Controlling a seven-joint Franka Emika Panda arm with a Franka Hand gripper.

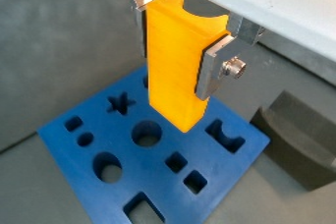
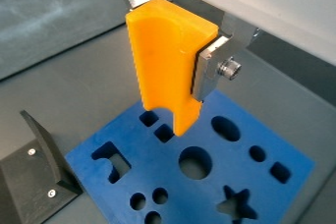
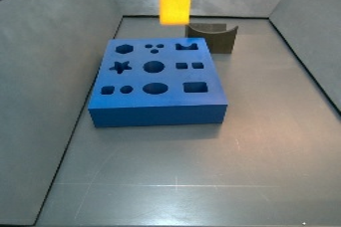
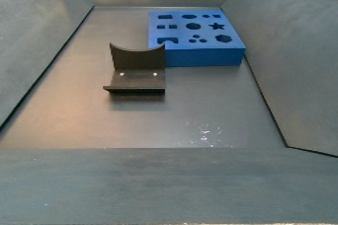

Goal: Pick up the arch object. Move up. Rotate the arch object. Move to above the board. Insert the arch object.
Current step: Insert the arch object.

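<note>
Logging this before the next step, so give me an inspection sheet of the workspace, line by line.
Surface: dark grey floor, bare apart from the items below.
Job's things: arch object held upright in the air over the board; the board lies flat, its cut-outs unfilled.
Clutter: nothing seen.
Gripper: gripper above the board, its fingers closed on the arch object.
Cables: nothing seen.
Surroundings: fixture on the floor beside the board; grey walls around.

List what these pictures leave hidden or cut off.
- Gripper: absent from one side view, all but its fingertips cut off in the other, above the frame edge.
- Yellow block: its top is cut off in both side views.
- Blue board: corners cut off in both wrist views; the block hides some holes.
- Fixture: cut by the frame edge.
</note>
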